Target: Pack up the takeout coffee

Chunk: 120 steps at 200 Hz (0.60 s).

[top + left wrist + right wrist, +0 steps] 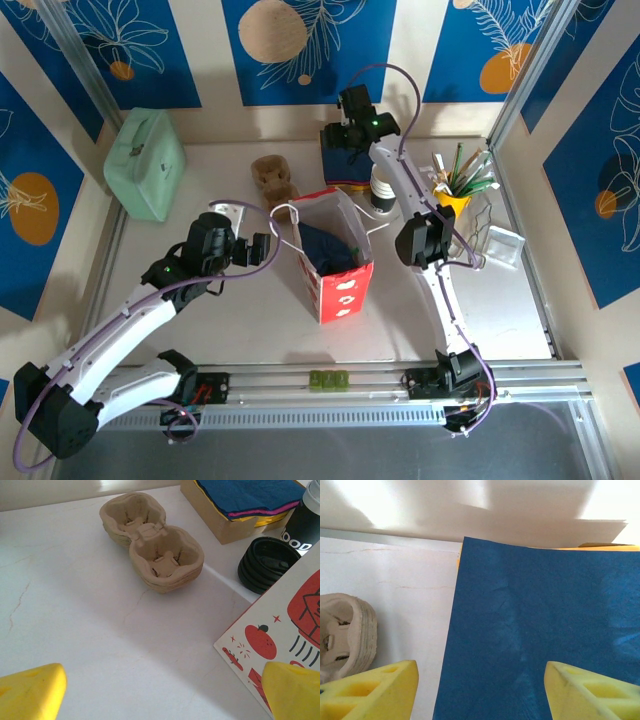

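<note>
Paper bag (345, 290) open mid-desk, something dark blue inside; coffee packed? Cannot tell. Left gripper (161, 695) beside it, right gripper (480, 690) over far blue napkins (540, 620), both jaws released, empty.

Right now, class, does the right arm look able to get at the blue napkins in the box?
Probably yes: the right end effector hangs right above the blue napkins with its jaws apart, and nothing lies between them.
</note>
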### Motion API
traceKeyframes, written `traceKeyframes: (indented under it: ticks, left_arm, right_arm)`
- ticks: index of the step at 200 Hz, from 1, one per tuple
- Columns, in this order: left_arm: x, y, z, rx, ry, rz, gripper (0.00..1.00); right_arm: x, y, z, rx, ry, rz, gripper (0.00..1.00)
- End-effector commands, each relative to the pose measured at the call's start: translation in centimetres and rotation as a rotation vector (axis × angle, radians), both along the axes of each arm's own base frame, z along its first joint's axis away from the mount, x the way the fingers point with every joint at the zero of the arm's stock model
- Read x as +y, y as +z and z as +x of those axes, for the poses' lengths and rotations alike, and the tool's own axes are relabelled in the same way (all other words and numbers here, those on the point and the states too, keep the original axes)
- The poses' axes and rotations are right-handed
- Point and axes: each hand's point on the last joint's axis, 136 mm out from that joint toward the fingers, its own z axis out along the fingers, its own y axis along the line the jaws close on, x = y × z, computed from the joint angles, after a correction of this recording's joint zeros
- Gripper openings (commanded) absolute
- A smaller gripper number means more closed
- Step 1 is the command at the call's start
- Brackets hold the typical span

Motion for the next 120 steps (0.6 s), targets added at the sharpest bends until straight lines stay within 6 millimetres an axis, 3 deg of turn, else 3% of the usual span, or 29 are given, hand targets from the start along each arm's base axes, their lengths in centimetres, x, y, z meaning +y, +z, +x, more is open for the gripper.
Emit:
traceKeyframes:
  ticks: [1,72,120]
  left_arm:
    - [0.9,1.0,0.3,-0.024,0.036,-0.005,0.99]
    - [0.8,0.7,0.3,-0.016,0.034,0.001,0.99]
    - [0.9,0.4,0.3,-0.007,0.036,0.006,0.99]
  right_arm:
    - [-0.2,-0.5,1.1,-0.021,-0.021,0.001,0.68]
    - [-1.2,-4.7,2.2,0.010,-0.077,-0.058,0.69]
    - [-2.6,-6.3,2.6,0.030,-0.107,-0.089,0.70]
